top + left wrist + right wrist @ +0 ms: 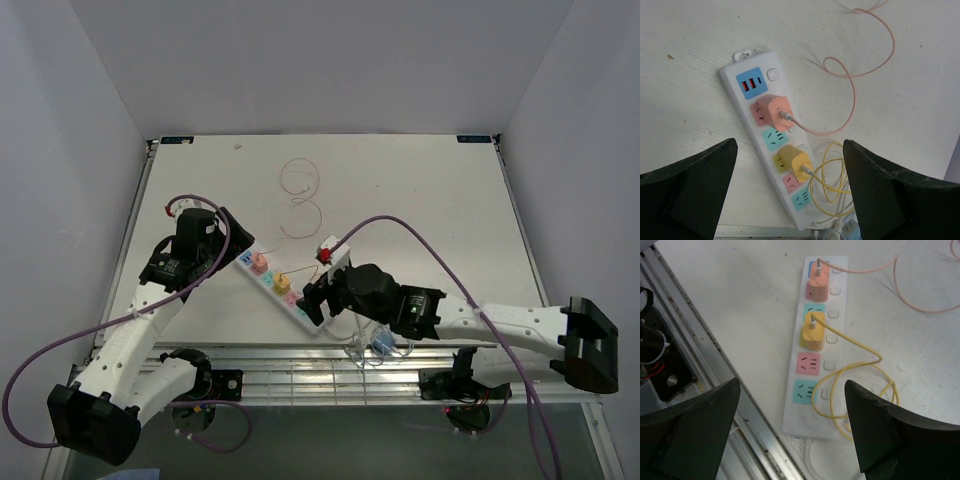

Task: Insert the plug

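- Two chargers sit seated in the power strip (838,307): pink plug (817,284), yellow plug (813,334).
- Left gripper (790,145) and right gripper (792,382) gape, empty.
- Yellow plug looks light, rigid, slick; pinch its flat sides, not its cable (860,347).

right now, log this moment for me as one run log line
left claw: open, empty | right claw: open, empty | pink plug: in power strip | yellow plug: in power strip

White power strip (796,421), pink plug (775,111), yellow plug (797,160), teal sockets (805,391), seemingly red-marked white wrist camera

White table (420,190), aluminium rails (300,365)
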You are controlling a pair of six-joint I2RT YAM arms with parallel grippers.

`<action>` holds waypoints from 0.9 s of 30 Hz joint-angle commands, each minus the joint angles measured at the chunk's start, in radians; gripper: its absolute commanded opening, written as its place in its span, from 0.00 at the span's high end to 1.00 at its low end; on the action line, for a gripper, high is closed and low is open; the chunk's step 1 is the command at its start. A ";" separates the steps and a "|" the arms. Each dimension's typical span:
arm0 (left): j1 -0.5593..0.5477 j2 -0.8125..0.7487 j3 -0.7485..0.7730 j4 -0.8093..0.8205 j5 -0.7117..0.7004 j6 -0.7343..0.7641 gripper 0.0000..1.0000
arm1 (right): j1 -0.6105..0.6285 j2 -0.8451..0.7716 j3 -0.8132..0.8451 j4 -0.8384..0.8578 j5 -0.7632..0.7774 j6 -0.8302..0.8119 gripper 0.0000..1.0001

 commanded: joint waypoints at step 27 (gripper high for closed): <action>-0.242 0.048 -0.054 0.034 0.186 0.102 0.02 | -0.004 -0.463 -0.290 -0.979 0.031 0.951 0.10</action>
